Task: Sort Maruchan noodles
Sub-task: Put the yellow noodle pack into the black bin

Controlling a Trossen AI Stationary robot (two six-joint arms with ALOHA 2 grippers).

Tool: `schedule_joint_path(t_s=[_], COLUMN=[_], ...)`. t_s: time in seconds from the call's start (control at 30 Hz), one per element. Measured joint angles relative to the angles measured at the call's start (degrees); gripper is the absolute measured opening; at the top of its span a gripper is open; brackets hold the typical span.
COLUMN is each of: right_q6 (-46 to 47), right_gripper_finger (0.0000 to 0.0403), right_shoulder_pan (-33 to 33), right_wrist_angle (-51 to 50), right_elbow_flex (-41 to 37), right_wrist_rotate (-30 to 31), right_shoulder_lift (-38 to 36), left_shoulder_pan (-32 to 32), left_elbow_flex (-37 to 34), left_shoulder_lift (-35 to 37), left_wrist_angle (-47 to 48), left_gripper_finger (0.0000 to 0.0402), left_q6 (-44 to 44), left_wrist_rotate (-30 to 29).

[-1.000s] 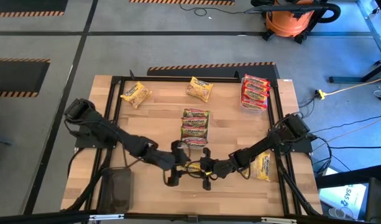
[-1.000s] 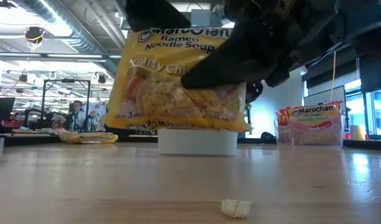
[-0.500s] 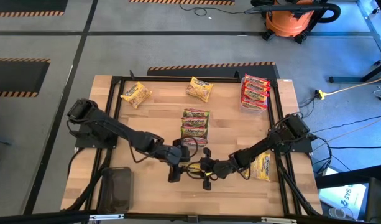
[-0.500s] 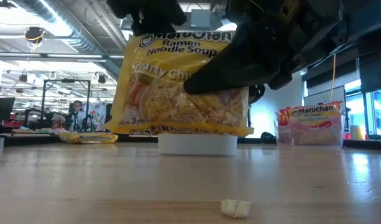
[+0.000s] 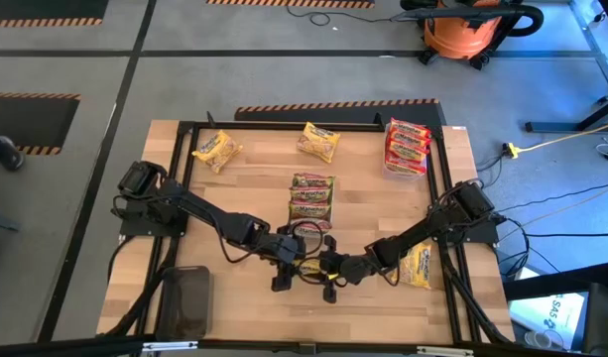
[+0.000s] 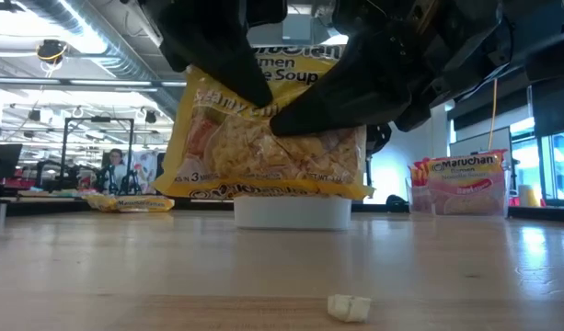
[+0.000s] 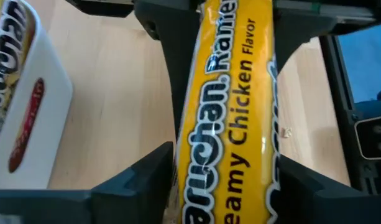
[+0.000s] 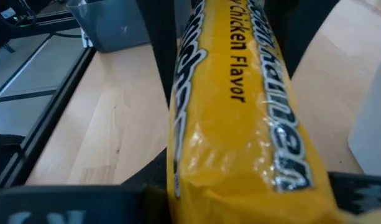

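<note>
A: Status? Where's the pkt?

B: Yellow creamy-chicken packet [image 6: 268, 129] held up off the bench [image 6: 263, 267], front-centre, between both arms. Right gripper [image 5: 328, 268] is clamped on it. Left gripper [image 5: 284, 266] straddles the pkt w/ a finger on each face, some gap visible in the wrist view; can't tell if it's gripping yet. Looks like a handover, my guess.

A: How's it going to handle?

B: Light, I'd say. Crinkly film, prob. slippery; wrapper puckers where the right gripper pinches. Noodle block inside is stiff but brittle. There's a crumb [image 6: 348, 307] lying on the bench, so hard squeezes seem a bad idea.

A: Best hold?

B: Across the flat faces over the block, not the loose seam edge; film alone would likely slide or tear.

A: Rest of the stock?

B: Green pkts [image 5: 310, 201] in a white tray mid-bench, red ones [image 5: 407, 145] far right corner, two loose yellows [image 5: 216, 151] at the far edge, one more yellow [image 5: 419, 266] by the right arm.
</note>
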State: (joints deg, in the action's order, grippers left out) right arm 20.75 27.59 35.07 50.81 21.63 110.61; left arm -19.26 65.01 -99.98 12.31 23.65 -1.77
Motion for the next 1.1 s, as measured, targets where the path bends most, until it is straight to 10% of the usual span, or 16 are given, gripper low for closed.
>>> schedule_joint_path(t_s=[0.27, 0.63, 1.1], right_q6=[0.0, -6.0, -7.5], right_gripper_finger=[0.0141, 0.0229, 0.0237], right_shoulder_pan=[0.1, 1.2, 1.7], right_wrist_angle=[0.9, -1.6, -0.8], right_elbow_flex=[0.0, 0.1, 0.1], right_wrist_rotate=[-0.3, -7.6, -6.6], right_shoulder_lift=[-0.2, -7.6, -7.5], left_shoulder_pan=[-0.3, -6.1, -25.4], left_elbow_flex=[0.0, 0.0, 0.0], left_shoulder_lift=[0.2, 10.6, 27.9], left_wrist_angle=[0.8, 14.0, 47.0], left_gripper_finger=[0.0123, 0.0121, 0.0123], left_q6=[-0.6, 3.7, 37.3], left_wrist_rotate=[0.1, -4.2, -12.2])
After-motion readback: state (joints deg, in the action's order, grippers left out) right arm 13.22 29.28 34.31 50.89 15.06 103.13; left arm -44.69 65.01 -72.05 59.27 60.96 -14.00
